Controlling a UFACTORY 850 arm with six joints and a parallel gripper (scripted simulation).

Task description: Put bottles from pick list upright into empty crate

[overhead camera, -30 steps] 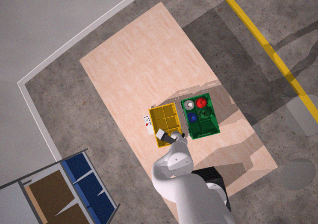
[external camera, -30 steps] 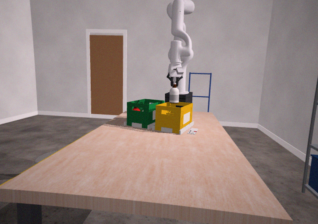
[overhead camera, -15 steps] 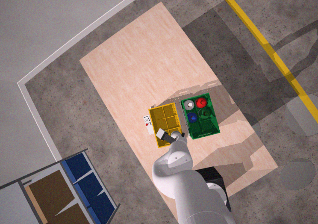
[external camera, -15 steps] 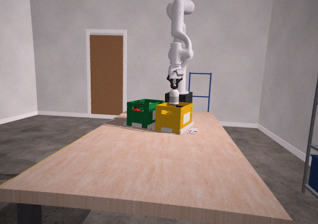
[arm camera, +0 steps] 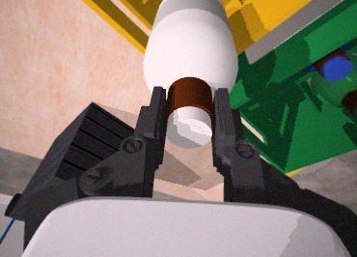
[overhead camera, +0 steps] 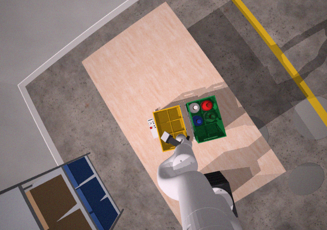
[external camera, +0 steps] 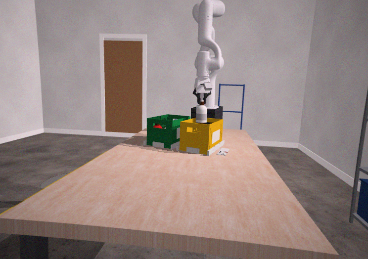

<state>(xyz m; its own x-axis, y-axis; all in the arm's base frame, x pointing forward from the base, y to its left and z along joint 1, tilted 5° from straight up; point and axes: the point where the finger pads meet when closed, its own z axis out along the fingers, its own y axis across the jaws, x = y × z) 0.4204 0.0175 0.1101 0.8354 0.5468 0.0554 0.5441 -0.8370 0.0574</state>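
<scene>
My gripper point(external camera: 202, 101) point(arm camera: 189, 104) is shut on the brown neck of a white bottle point(external camera: 201, 113) point(arm camera: 190, 48) with a grey band. The bottle hangs upright over the robot-side end of the yellow crate point(overhead camera: 166, 109) point(external camera: 194, 140); its base is near or just below rim level. Other visible yellow compartments are empty. The green crate point(overhead camera: 220, 116) point(external camera: 161, 139) point(arm camera: 309, 133) holds a white bottle point(overhead camera: 194, 107), a red bottle point(overhead camera: 207, 105), a blue bottle point(overhead camera: 197, 120) and a dark green bottle point(overhead camera: 210, 116). The pick list point(overhead camera: 155, 134) point(external camera: 223, 151) shows white 1, red 1.
The green crate stands close beside the yellow crate, with a narrow gap between them. The black robot base point(overhead camera: 217, 178) point(external camera: 216, 112) stands behind both crates on the wooden table point(overhead camera: 142, 64) point(external camera: 166, 191). The arm covers part of the yellow crate in the top view.
</scene>
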